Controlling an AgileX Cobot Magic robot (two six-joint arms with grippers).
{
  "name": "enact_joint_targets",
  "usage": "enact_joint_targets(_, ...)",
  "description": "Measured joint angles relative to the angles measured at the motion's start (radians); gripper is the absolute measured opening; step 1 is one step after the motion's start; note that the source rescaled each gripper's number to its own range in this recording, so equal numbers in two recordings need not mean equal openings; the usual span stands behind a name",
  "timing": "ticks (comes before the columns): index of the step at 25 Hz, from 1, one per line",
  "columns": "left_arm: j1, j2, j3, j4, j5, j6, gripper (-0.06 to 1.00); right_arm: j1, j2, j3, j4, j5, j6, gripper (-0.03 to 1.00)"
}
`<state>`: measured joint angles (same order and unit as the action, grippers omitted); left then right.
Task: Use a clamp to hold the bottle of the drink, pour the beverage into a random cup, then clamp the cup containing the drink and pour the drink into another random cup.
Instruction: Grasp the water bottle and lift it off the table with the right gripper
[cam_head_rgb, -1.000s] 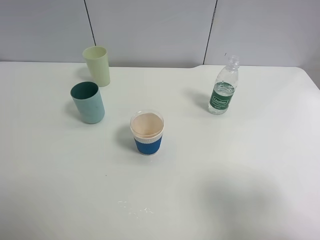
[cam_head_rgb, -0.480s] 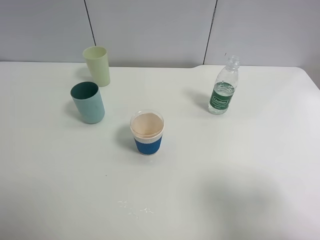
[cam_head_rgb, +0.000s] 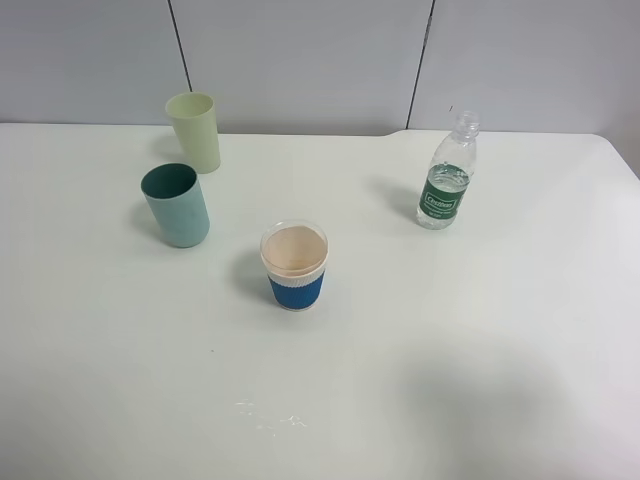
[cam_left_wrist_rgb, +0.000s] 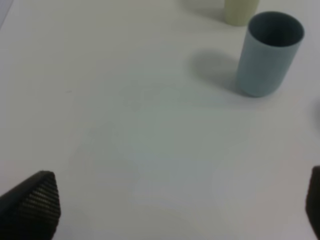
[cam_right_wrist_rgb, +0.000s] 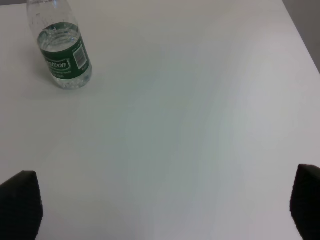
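Clear green-labelled plastic bottle (cam_head_rgb: 447, 180) stands upright near the far right corner of the counter (cam_head_rgb: 500, 350). Left gripper (cam_left_wrist_rgb: 175, 205) and right gripper (cam_right_wrist_rgb: 162, 202) fingers (cam_left_wrist_rgb: 35, 202) spread wide, empty.

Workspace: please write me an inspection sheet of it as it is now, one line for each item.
Surface: white table, matte, no spill seen.
Job's things: bottle upright at far right, green label; yellow cup upright at far left; teal cup upright just in front of it; blue cup upright near the middle. All stand apart.
Clutter: a few white specks near the front edge.
Grippers: left hand open, nothing between its fingers; right hand open, nothing between its fingers; neither shows in the high view.
Cables: nothing seen.
Surroundings: grey panel wall behind the table.
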<state>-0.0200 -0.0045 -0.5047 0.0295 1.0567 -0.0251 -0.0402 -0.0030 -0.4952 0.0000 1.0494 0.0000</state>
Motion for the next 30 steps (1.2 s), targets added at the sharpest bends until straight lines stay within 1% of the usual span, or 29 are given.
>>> enact_joint_targets(26,0.0,0.0,0.0,0.0,0.0,0.0,1.0,0.0,0.0,0.0,0.0,0.0,0.0,1.0)
enact_joint_targets(30,0.0,0.0,0.0,0.0,0.0,0.0,1.0,0.0,0.05,0.0,0.0,0.0,0.018,1.0)
